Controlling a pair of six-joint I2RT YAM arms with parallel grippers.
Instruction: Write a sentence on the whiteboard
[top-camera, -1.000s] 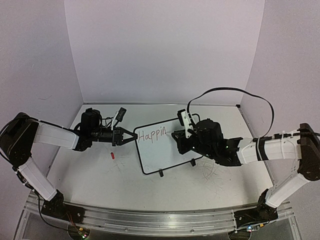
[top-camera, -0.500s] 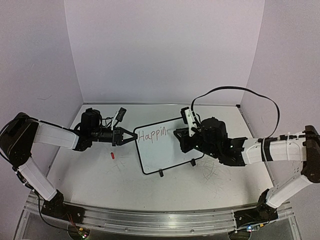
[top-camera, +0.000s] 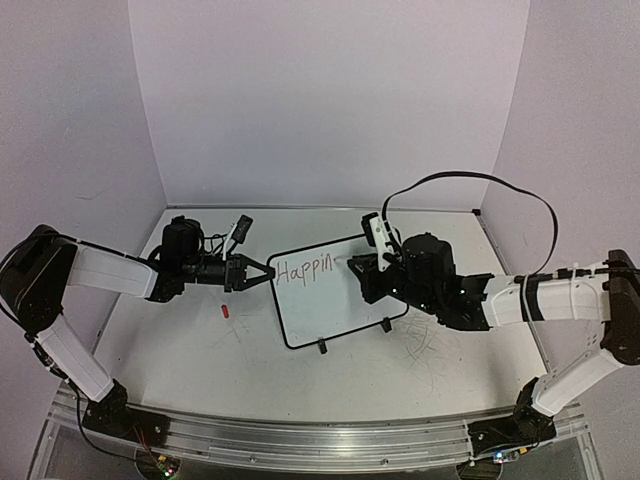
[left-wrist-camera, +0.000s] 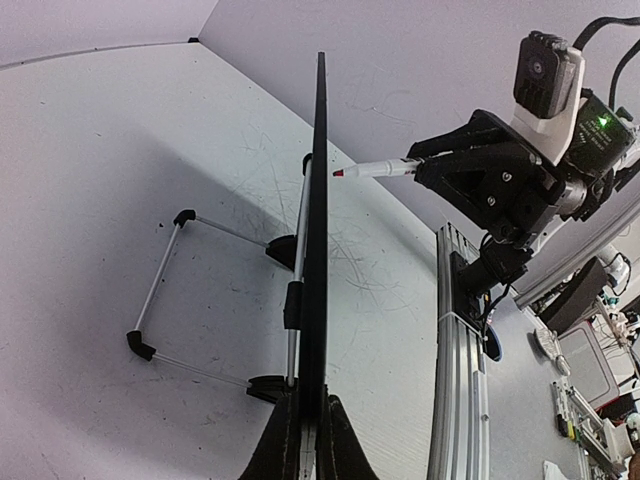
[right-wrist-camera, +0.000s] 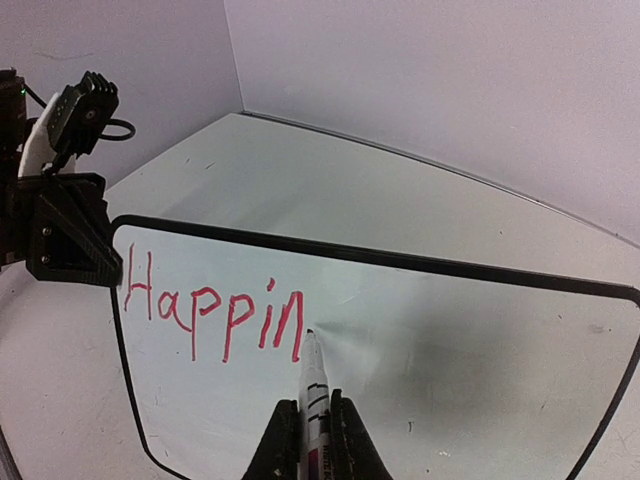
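The whiteboard stands tilted on its black feet mid-table. It is edge-on in the left wrist view and fills the right wrist view. Red lettering reads "Happin" on its upper left, also seen in the right wrist view. My left gripper is shut on the board's left edge. My right gripper is shut on a white marker. The marker's tip sits just right of the "n", at or barely off the surface. The marker also shows in the left wrist view.
A small red marker cap lies on the table left of the board, below my left arm. The board's wire stand props it from behind. Purple walls close the back and sides. A cable loops above my right arm.
My right gripper with the marker has shifted slightly up and right, away from the end of "Happin". The lettering is unchanged. The left gripper has held still.
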